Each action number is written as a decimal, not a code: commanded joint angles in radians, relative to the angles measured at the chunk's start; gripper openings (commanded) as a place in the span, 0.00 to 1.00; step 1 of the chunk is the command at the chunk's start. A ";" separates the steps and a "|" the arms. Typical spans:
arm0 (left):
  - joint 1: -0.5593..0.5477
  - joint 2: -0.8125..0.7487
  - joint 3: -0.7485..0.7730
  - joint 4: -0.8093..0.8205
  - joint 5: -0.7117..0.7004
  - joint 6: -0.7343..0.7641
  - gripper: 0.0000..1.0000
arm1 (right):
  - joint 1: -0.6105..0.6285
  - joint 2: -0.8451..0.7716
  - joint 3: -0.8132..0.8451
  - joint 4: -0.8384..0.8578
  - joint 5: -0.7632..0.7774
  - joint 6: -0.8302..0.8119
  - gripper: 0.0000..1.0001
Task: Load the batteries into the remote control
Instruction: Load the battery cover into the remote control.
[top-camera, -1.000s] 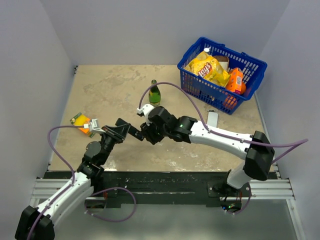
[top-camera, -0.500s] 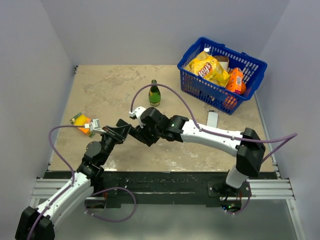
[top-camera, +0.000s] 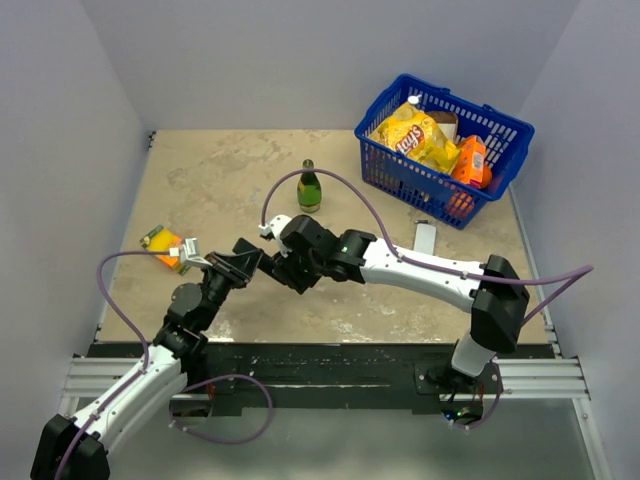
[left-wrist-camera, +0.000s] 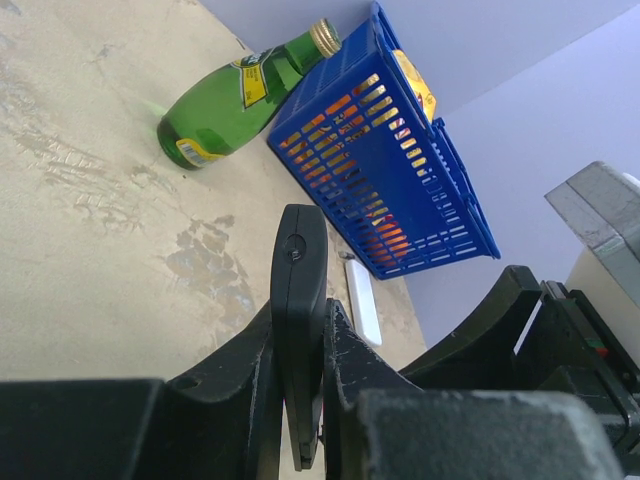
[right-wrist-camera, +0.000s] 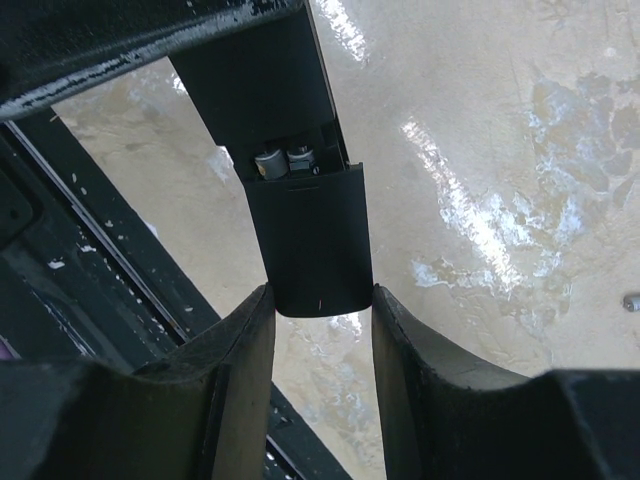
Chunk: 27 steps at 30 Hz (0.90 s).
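Note:
The remote control (left-wrist-camera: 298, 290) is a slim black bar standing on edge, and my left gripper (left-wrist-camera: 300, 312) is shut on it. In the top view my left gripper (top-camera: 258, 262) and right gripper (top-camera: 282, 266) meet tip to tip above the table's near middle. In the right wrist view the remote (right-wrist-camera: 255, 90) has its compartment open, with two batteries (right-wrist-camera: 283, 161) lying side by side inside. The black back cover (right-wrist-camera: 310, 235) lies partly slid over that compartment. My right gripper (right-wrist-camera: 320, 293) is shut on the cover's rounded end.
A green bottle (top-camera: 309, 188) stands behind the grippers. A blue basket (top-camera: 400, 185) of snack packs sits at the back right. A flat white device (top-camera: 425, 237) lies in front of the basket. An orange-green packet (top-camera: 163, 243) lies at the left.
The right arm has swung left, bringing its gripper up against the left gripper, and has moved only slightly in the last half second. The left arm has not moved.

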 joint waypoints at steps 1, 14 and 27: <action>0.002 -0.001 0.037 0.057 0.020 -0.015 0.00 | 0.002 0.001 0.055 0.014 -0.019 -0.020 0.23; 0.002 0.015 0.040 0.068 0.032 -0.019 0.00 | 0.010 0.027 0.069 -0.002 -0.030 -0.027 0.23; 0.002 0.022 0.049 0.069 0.046 -0.007 0.00 | 0.013 0.021 0.076 -0.019 -0.016 -0.029 0.24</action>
